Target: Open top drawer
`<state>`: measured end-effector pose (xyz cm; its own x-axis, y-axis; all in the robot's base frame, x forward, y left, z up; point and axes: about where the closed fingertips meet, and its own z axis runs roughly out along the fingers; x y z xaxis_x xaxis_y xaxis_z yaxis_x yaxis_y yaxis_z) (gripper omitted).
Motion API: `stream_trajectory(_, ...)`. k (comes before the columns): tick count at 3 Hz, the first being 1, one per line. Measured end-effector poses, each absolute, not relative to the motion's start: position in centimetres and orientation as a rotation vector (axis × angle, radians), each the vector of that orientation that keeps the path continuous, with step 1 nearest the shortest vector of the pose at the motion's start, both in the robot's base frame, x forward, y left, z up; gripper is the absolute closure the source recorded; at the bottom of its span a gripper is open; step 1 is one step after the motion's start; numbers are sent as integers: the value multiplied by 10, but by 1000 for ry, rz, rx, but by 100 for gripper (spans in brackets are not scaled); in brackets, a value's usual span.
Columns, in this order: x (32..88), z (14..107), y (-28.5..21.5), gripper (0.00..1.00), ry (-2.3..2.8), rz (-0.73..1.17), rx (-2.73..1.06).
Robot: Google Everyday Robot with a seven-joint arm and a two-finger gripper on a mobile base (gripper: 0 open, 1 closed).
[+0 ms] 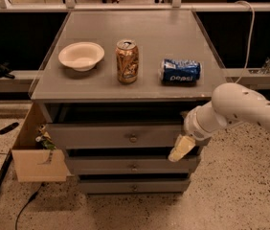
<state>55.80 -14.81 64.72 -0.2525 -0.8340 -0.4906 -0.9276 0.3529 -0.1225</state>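
Note:
The top drawer (101,136) is the widest grey front on the cabinet, with a small round knob (133,138) at its centre. It stands a little way out from under the grey tabletop (149,37), with a dark gap above it. My gripper (181,148), cream coloured at the end of the white arm (240,109), sits at the right end of that drawer front, well right of the knob. Two narrower grey drawers (134,166) lie below.
On the tabletop stand a white bowl (81,55), an upright brown can (127,61) and a blue Pepsi can (181,71) on its side. A cardboard box (32,164) holding small items stands on the floor at the cabinet's left. Cables lie on the floor at the left.

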Motion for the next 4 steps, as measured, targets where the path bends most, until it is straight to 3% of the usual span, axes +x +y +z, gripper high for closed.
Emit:
stream_trajectory(1,558,647,-148,25,2146,262,-1531)
stream_trajectory(2,558,647,-148,56,2146,262,-1532)
stream_trajectory(4,562,651,-149,100,2146,262,-1531)
